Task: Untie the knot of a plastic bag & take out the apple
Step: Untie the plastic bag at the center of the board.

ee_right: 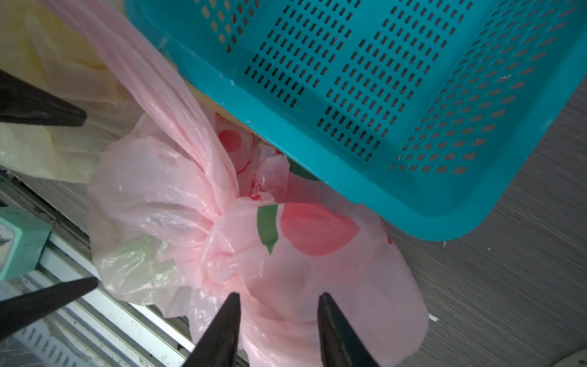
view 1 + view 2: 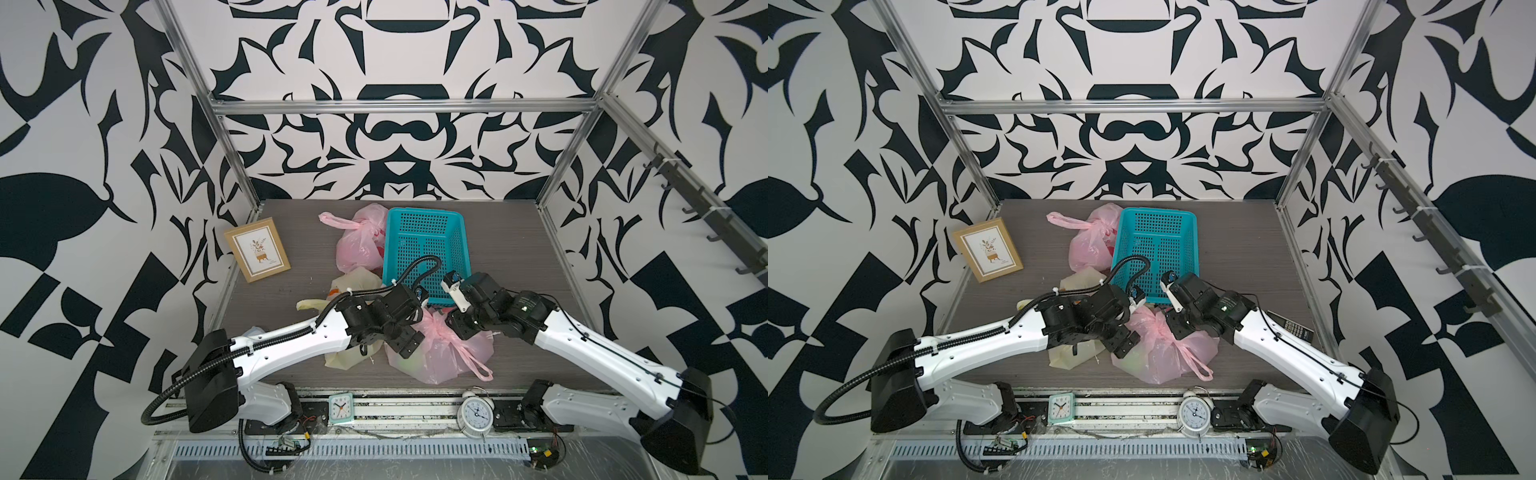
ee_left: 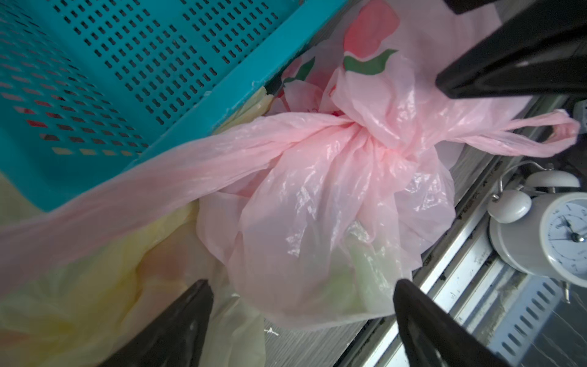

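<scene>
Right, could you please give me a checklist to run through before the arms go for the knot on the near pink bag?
1. Is the knot undone? Not ok: it is tied tight.
2. Is the left gripper free? Ok: open, nothing held.
3. Does the right gripper hold the bag? Cannot tell: jaws partly apart over the film.
4. Is the knot exposed? Ok: it faces up between both grippers.
5. Is the basket clear of the bag? Not ok: its rim overhangs the bag's edge.
6. Is the apple located? Cannot tell: only a greenish shape shows through the film.
</scene>
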`<state>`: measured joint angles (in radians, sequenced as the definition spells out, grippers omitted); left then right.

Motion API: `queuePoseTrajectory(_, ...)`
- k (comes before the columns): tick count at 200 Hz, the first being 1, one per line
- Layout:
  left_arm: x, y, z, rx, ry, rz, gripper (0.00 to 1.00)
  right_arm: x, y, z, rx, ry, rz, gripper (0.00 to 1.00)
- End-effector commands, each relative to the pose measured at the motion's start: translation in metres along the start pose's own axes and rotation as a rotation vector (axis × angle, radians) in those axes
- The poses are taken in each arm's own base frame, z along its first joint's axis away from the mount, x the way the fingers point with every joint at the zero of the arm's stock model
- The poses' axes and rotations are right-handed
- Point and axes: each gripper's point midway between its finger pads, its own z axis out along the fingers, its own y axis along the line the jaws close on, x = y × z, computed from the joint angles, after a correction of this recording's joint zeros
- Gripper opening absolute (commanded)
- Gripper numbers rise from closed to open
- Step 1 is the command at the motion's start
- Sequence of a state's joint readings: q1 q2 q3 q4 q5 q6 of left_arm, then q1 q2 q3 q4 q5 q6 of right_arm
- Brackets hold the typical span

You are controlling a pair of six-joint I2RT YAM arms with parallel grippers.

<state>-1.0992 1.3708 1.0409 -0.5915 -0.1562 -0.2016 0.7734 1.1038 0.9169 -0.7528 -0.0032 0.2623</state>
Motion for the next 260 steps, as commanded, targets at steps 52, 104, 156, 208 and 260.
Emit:
queuePoseTrajectory(52,-0.041,-0.013,0.015,0.041,-0.126,-0.006,0.94,0.004,0.012,0.001,-0.05,0.012,0.007,0.47)
queuePoseTrajectory(104,-0.035,-0.023,0.03,0.094,-0.08,-0.015,0.86,0.01,0.009,0.011,-0.03,0.036,0.006,0.47)
queuePoseTrajectory(156,-0.034,-0.027,0.039,0.132,-0.086,-0.033,0.42,0.015,0.011,0.023,-0.03,0.073,-0.004,0.39)
queuePoseTrajectory(208,-0.027,-0.018,0.044,0.195,-0.1,-0.114,0.13,0.013,0.013,0.031,-0.034,0.073,0.007,0.0)
queuePoseTrajectory(260,-0.021,0.041,0.029,0.157,-0.167,-0.297,0.0,-0.012,0.012,0.02,-0.009,-0.005,0.044,0.0)
